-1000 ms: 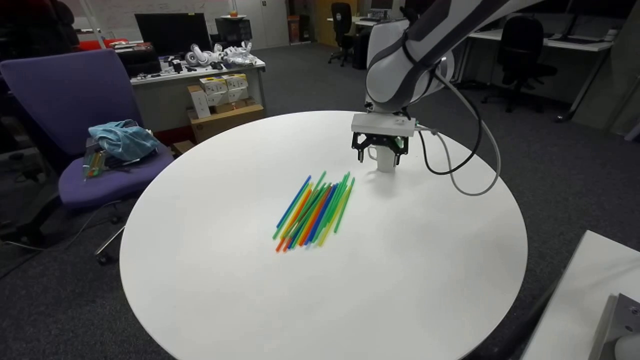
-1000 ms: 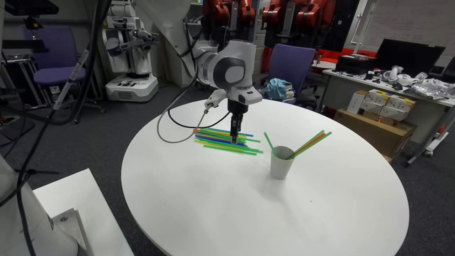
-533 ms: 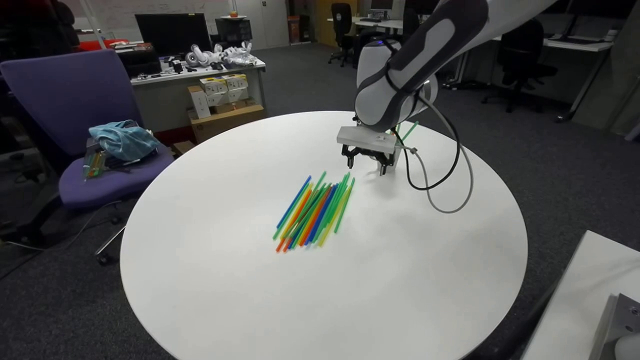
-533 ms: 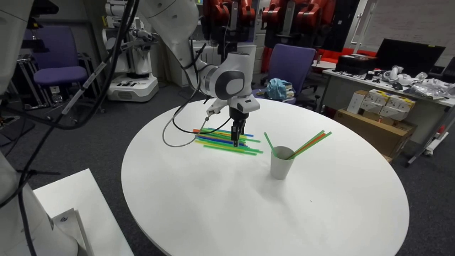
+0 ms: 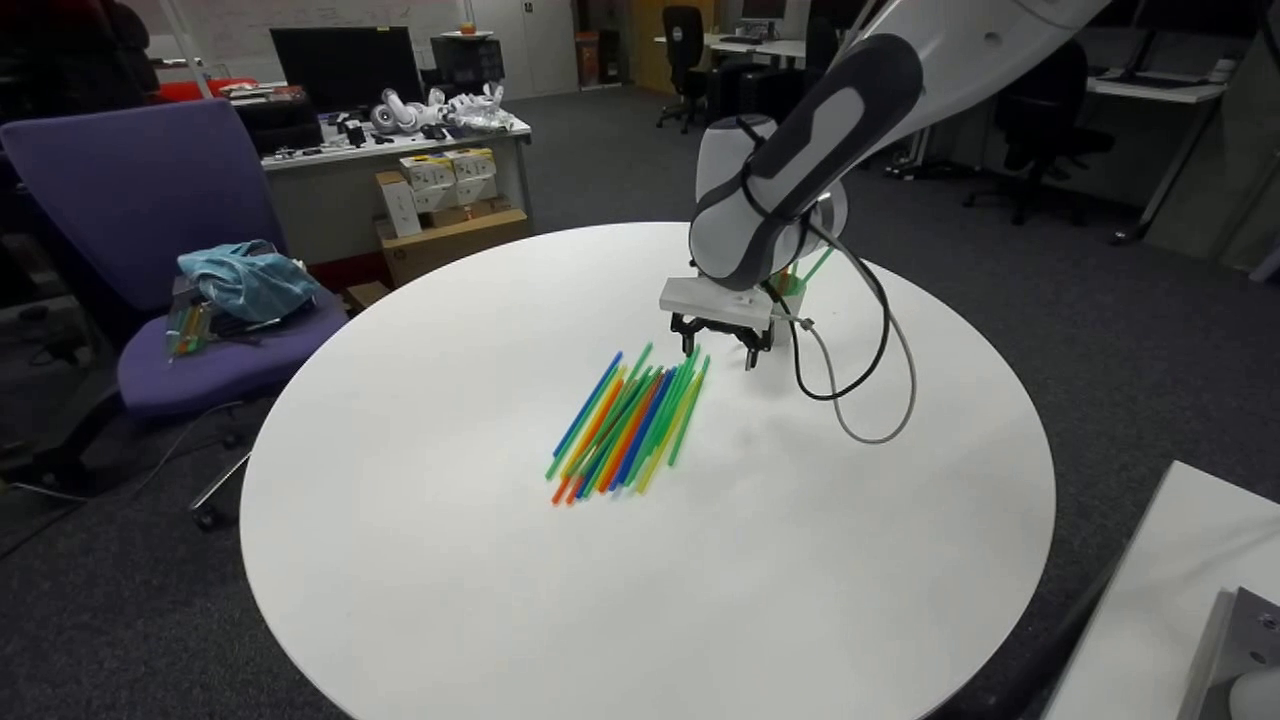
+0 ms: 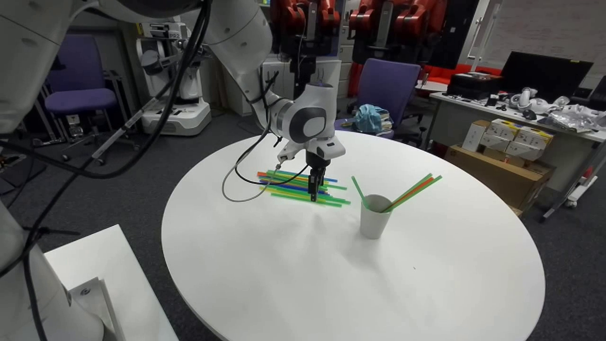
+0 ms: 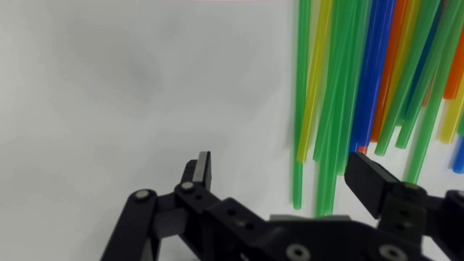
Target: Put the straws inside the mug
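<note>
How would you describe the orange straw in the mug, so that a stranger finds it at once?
On the round table stands the mug. In an exterior view, one green straw leans left out of it and a bunch leans right. The orange straw is in that bunch, the only orange among green ones.

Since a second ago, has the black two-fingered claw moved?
Yes: in an exterior view, the claw shifted image-left and down, toward the multicoloured plastic straws.

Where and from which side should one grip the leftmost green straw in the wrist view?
The green straw lies flat, so probably pinch it from above, at the end past the yellow straw, where a gap separates it from neighbouring straws.
</note>
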Controlling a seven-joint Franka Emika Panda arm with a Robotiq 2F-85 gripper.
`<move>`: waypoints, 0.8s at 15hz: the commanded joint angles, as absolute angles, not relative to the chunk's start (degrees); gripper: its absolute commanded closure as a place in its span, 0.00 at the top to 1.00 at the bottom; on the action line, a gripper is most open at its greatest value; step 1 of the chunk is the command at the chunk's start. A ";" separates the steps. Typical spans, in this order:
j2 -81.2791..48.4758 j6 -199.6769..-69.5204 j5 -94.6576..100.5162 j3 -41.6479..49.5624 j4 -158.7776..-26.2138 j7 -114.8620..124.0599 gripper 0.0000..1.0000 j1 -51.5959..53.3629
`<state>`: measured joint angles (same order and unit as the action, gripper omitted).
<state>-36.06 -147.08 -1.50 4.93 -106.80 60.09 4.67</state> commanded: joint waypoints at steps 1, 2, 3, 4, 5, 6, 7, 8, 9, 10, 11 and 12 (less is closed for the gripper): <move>-38.10 -146.72 -3.65 4.46 -104.10 57.10 1.00 4.40; -38.72 -146.60 -4.01 4.24 -103.67 56.62 1.00 4.21; -39.16 -146.45 -4.21 4.23 -103.32 56.43 1.00 4.23; -39.65 -146.40 -4.49 4.19 -102.91 56.13 1.00 4.21; -40.02 -146.43 -4.68 4.30 -102.71 55.94 1.00 4.34; -40.38 -146.53 -4.94 4.34 -102.48 55.59 1.00 4.37; -40.70 -146.54 -5.14 4.33 -102.18 55.26 1.00 4.37; -41.15 -146.57 -5.37 4.26 -101.85 54.99 1.00 4.31; -41.42 -146.47 -5.51 4.28 -101.66 54.82 1.00 4.32; -41.68 -146.47 -5.66 4.29 -101.48 54.63 1.00 4.31; -41.93 -146.40 -5.76 4.30 -101.26 54.55 1.00 4.29; -42.21 -146.40 -5.90 4.26 -101.02 54.41 1.00 4.22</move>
<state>-41.45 -147.08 -3.92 4.56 -102.76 56.77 4.66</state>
